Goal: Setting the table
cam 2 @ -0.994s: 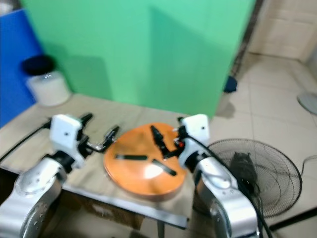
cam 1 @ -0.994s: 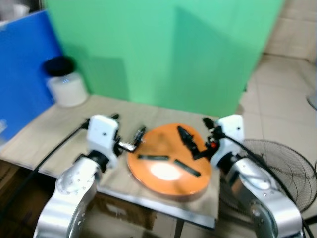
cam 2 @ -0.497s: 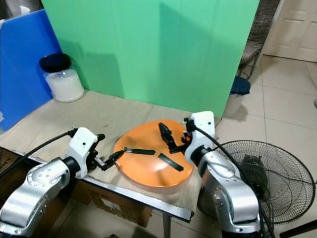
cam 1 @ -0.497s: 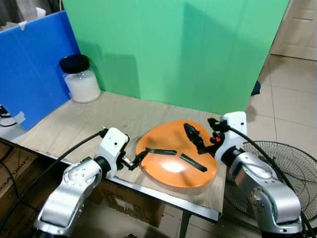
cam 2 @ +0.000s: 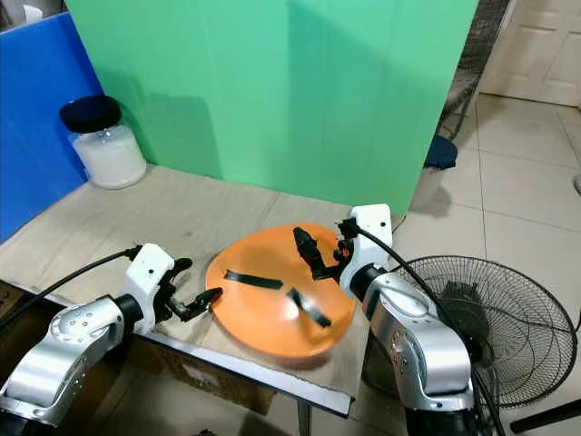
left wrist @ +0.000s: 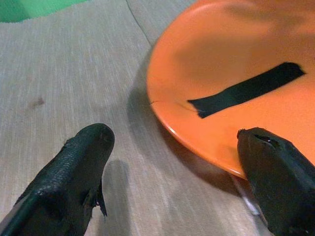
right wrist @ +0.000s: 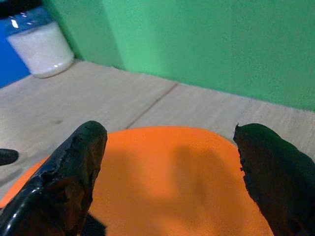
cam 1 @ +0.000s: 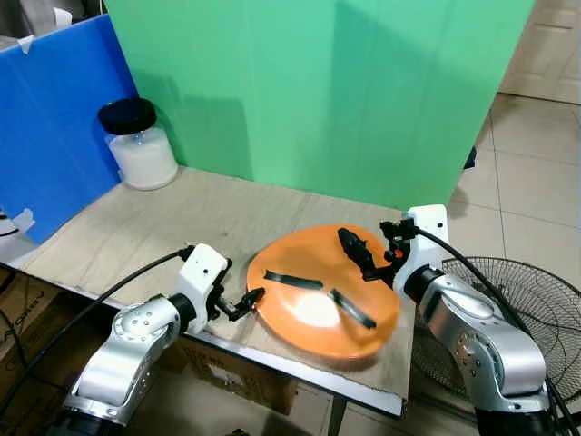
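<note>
A round orange plate (cam 1: 320, 304) marked with black tape strips lies near the front edge of the pale wooden desk (cam 1: 154, 227). The left pincer (cam 1: 243, 302) sits open just beside its rim, seemingly not touching. The right pincer (cam 1: 359, 254) hovers open above the plate's far side.

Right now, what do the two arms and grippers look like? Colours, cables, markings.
Both arms are glossy silver with white wrist blocks. The left gripper and right gripper each have two long black fingers with rough pads. A black cable runs along each arm; a small red-orange spot sits by the right wrist.
</note>
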Controlling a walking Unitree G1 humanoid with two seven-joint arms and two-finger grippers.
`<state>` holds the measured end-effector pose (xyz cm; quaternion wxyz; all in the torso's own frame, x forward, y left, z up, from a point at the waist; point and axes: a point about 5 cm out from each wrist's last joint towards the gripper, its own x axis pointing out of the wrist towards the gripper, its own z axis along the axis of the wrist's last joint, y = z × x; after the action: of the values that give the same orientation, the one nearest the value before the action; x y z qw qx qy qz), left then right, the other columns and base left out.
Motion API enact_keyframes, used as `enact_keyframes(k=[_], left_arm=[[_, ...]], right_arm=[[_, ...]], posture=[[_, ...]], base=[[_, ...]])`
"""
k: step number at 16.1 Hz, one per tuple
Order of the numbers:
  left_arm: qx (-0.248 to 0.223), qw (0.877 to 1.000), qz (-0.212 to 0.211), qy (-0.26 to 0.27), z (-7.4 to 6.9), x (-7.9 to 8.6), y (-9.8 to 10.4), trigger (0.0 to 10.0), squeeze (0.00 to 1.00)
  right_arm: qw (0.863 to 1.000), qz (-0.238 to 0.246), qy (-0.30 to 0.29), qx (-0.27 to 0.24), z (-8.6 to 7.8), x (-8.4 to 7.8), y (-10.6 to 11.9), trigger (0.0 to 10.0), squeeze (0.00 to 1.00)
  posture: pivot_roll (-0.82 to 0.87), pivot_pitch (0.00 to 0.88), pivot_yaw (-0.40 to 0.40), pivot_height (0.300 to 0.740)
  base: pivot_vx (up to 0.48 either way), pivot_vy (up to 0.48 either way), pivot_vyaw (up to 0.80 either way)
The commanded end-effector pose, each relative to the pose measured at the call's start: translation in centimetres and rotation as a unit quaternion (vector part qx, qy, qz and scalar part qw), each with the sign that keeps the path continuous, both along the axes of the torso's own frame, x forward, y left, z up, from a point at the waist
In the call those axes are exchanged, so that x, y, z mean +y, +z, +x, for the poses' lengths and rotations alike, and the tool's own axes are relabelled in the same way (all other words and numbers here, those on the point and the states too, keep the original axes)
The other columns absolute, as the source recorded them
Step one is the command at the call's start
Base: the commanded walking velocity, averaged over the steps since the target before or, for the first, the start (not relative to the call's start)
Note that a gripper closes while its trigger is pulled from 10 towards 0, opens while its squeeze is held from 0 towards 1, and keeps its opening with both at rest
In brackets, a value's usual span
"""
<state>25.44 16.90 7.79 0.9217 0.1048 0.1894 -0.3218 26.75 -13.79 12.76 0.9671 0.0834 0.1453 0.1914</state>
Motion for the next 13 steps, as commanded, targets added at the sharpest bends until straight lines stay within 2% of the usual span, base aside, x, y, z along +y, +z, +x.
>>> enact_keyframes(k=[1,5,9,11,13], left_arm=[[0.03,0.999,0.025,-0.001,-0.7,0.7,-1.4,10.0,0.13],[0.041,0.998,0.041,-0.01,-1.2,0.8,-2.5,10.0,0.13],[0.043,0.998,0.046,-0.018,-1.6,0.5,-3.0,10.0,0.13],[0.044,0.998,0.047,-0.02,-1.6,0.4,-3.1,10.0,0.13],[0.043,0.998,0.048,-0.022,-1.6,0.4,-3.2,10.0,0.13]], right_arm=[[1.0,0.005,-0.012,0.007,0.4,-0.3,0.0,10.0,1.0],[0.999,0.011,-0.035,0.032,0.8,-0.8,-0.7,10.0,1.0],[0.997,0.021,-0.062,0.032,0.9,-2.2,-0.6,10.0,1.0],[0.996,0.037,-0.076,0.03,1.0,-3.0,-0.2,10.0,1.0],[0.994,0.056,-0.08,0.053,0.9,-3.7,-0.5,10.0,1.0]], posture=[[0.1,0.0,0.049,0.74],[0.1,0.0,0.044,0.74],[0.1,0.0,0.044,0.74],[0.1,0.0,0.045,0.74],[0.1,0.0,0.045,0.74]], base=[[0.0,0.0,0.0],[0.0,0.0,0.0],[0.0,0.0,0.0],[0.0,0.0,0.0],[0.0,0.0,0.0]])
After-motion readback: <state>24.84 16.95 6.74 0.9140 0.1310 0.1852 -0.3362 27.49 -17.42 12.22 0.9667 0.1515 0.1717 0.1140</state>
